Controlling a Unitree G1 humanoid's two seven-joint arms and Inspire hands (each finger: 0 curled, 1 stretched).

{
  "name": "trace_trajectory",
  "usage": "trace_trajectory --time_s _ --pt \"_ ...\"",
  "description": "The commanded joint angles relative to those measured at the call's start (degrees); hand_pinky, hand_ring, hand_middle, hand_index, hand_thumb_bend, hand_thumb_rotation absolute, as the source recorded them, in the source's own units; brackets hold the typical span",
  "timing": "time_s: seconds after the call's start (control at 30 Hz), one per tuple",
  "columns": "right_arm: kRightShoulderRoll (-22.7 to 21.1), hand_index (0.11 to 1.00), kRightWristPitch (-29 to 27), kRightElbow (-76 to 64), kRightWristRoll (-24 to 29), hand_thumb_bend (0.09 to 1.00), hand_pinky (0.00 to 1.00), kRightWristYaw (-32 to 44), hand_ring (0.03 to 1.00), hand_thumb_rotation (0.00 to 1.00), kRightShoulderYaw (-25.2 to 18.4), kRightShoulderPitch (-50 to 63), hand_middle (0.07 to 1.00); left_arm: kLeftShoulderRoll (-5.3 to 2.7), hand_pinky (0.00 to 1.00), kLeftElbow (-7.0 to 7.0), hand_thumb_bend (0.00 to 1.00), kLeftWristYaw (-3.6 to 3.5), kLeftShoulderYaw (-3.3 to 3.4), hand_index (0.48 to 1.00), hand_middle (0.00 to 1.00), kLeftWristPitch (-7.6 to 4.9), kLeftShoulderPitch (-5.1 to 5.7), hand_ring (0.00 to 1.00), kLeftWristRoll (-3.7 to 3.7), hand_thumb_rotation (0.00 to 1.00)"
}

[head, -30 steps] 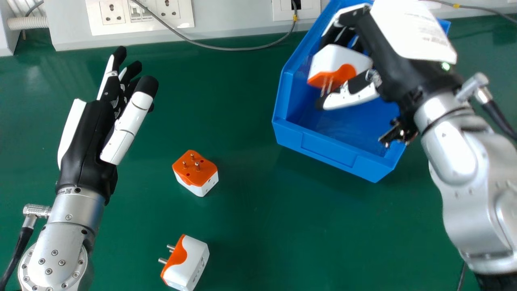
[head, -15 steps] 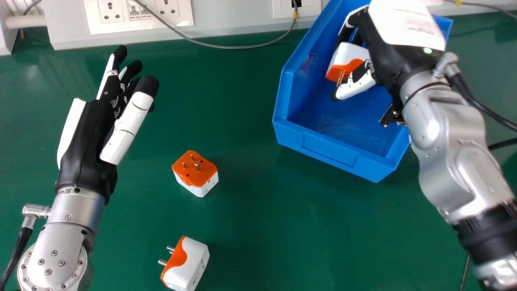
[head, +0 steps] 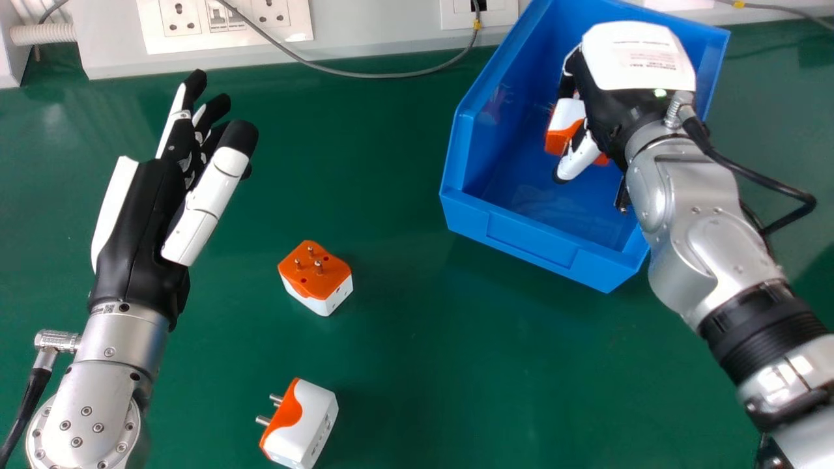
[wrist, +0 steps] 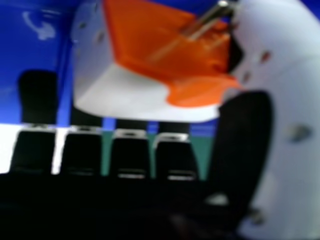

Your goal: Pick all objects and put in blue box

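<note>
My right hand (head: 619, 107) is down inside the blue box (head: 541, 251), curled round a white and orange adapter (head: 565, 127). In the right hand view that adapter (wrist: 150, 55) lies between the fingers and thumb of my right hand (wrist: 240, 145), its metal pins showing. Something orange shows beside the thumb in the box, partly hidden by the hand. On the green table, one adapter (head: 315, 277) stands with its pins up, and another adapter (head: 301, 423) lies on its side nearer the front. My left hand (head: 146, 215) is open above the table at the left.
A grey cable (head: 365, 75) runs along the back edge of the table from a socket panel (head: 225, 23). The box's raised walls surround my right hand, and a black cable (head: 762, 177) loops beside the right forearm.
My right hand has moved deeper into the blue box with the adapter, the forearm swinging leftward in the view. The left hand and the two table adapters have stayed practically still.
</note>
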Motion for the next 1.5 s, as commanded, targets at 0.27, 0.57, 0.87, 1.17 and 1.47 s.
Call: trace_trajectory --time_s 0.27,0.57,0.87,1.17,1.47 --pt "1.83 0.522 1.05 5.45 1.93 0.496 0.34 -4.23 0.439 0.00 0.03 -5.08 0.516 -0.67 0.81 -3.30 0.77 1.06 -0.66 0.990 0.95 -0.02 0.95 0.93 0.86 0.85" --pt "2.33 0.514 0.37 5.82 4.48 0.498 0.35 -6.93 0.444 0.00 -0.61 -4.79 0.508 -0.50 0.81 -3.22 0.76 1.55 -0.99 0.992 0.96 0.02 0.95 0.93 1.08 0.85" --pt "2.55 0.502 1.45 5.96 7.18 0.499 0.35 -4.90 0.449 0.00 -0.34 -4.58 0.508 -0.63 0.81 -3.32 0.75 1.68 -1.21 0.994 0.96 0.10 0.76 0.93 1.43 0.85" --pt "2.37 0.709 1.88 5.28 7.95 0.508 0.46 -4.57 0.740 0.01 -0.25 -4.27 0.790 -0.64 0.82 -2.53 0.73 1.77 -1.30 0.996 0.96 -0.24 0.50 0.94 1.57 0.85" --pt "2.41 0.879 1.98 5.28 7.56 0.542 0.61 -4.45 0.894 0.00 0.33 -4.45 0.946 -0.91 0.83 -3.34 0.73 2.07 -1.61 0.998 0.96 0.58 0.42 0.94 1.57 0.86"
